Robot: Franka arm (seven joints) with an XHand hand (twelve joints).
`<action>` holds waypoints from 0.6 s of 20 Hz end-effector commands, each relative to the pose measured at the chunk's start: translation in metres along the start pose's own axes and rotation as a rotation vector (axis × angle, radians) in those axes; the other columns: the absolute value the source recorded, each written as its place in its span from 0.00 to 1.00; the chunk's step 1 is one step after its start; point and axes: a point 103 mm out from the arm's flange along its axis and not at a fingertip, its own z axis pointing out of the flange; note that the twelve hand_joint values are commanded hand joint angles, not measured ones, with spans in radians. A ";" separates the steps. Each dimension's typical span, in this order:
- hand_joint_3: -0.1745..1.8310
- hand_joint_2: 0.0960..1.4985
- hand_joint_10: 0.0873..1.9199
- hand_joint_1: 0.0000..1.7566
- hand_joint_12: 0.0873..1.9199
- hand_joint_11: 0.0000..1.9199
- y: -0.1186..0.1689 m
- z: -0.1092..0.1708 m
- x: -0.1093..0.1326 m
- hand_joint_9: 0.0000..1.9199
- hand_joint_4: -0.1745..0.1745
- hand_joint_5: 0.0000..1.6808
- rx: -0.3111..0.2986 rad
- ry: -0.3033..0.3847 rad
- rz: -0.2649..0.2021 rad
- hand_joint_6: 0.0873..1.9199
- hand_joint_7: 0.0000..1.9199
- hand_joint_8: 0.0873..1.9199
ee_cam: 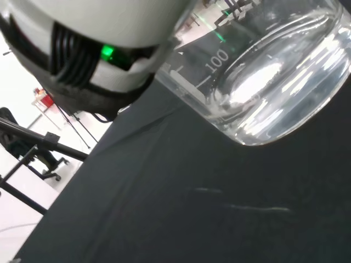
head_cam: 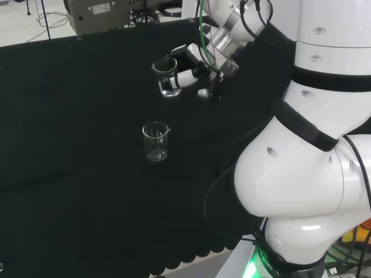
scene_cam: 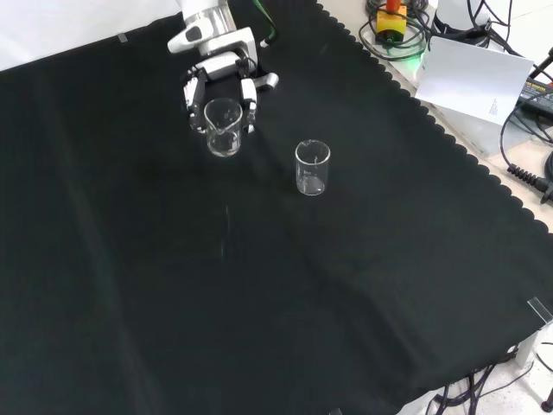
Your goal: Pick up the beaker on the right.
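Two clear glass beakers are in view, one on the black cloth and one held above it. My hand (head_cam: 186, 75) (scene_cam: 220, 69) is at the farther one (head_cam: 165, 78) in the head view, which is the upper left one (scene_cam: 223, 127) in the front view. Its fingers (scene_cam: 251, 93) curl down on both sides of that beaker's wall. The same beaker (ee_cam: 263, 82) is close and large in the wrist view, with printed marks on its wall. Its base is off the cloth. The other beaker (head_cam: 156, 142) (scene_cam: 312, 167) stands free and upright, apart from the hand.
The arm's white links (head_cam: 313, 145) take up the right of the head view. A grey equipment box (head_cam: 95, 14) sits beyond the cloth's far edge. A white sheet (scene_cam: 471, 73) and cables (scene_cam: 527, 173) lie off the cloth's scalloped edge in the front view.
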 end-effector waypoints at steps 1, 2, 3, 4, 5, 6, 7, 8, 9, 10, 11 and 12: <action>0.49 0.35 0.22 0.75 0.38 0.68 -0.028 -0.051 0.000 0.86 0.00 0.72 0.070 -0.104 0.012 0.40 0.66 0.38; 0.49 0.35 0.22 0.75 0.38 0.68 -0.034 -0.055 0.003 0.86 0.00 0.72 0.088 -0.102 0.017 0.40 0.66 0.39; 0.49 0.35 0.23 0.75 0.38 0.68 -0.040 -0.059 0.008 0.86 0.00 0.72 0.094 -0.109 0.017 0.41 0.66 0.39; 0.50 0.35 0.23 0.75 0.38 0.68 -0.047 -0.061 0.012 0.86 0.00 0.72 0.104 -0.123 0.014 0.41 0.66 0.39; 0.50 0.35 0.23 0.75 0.38 0.68 -0.054 -0.063 0.015 0.86 0.00 0.72 0.112 -0.133 0.013 0.41 0.66 0.39; 0.50 0.35 0.24 0.75 0.38 0.68 -0.060 -0.067 0.015 0.86 0.00 0.72 0.120 -0.141 0.013 0.41 0.66 0.39; 0.50 0.34 0.24 0.75 0.38 0.68 -0.066 -0.070 0.017 0.86 0.00 0.72 0.127 -0.152 0.011 0.41 0.66 0.40; 0.50 0.34 0.24 0.75 0.38 0.68 -0.071 -0.073 0.018 0.86 0.00 0.72 0.135 -0.162 0.009 0.41 0.66 0.40; 0.51 0.34 0.24 0.75 0.39 0.68 -0.077 -0.076 0.020 0.86 0.00 0.72 0.145 -0.169 0.009 0.41 0.66 0.40; 0.51 0.34 0.24 0.75 0.39 0.68 -0.083 -0.078 0.022 0.86 0.00 0.72 0.161 -0.174 0.011 0.41 0.66 0.40; 0.51 0.34 0.24 0.75 0.39 0.68 -0.089 -0.080 0.026 0.86 0.00 0.72 0.175 -0.181 0.008 0.41 0.66 0.40; 0.51 0.34 0.24 0.75 0.39 0.68 -0.095 -0.082 0.030 0.86 0.00 0.72 0.184 -0.190 0.005 0.41 0.66 0.40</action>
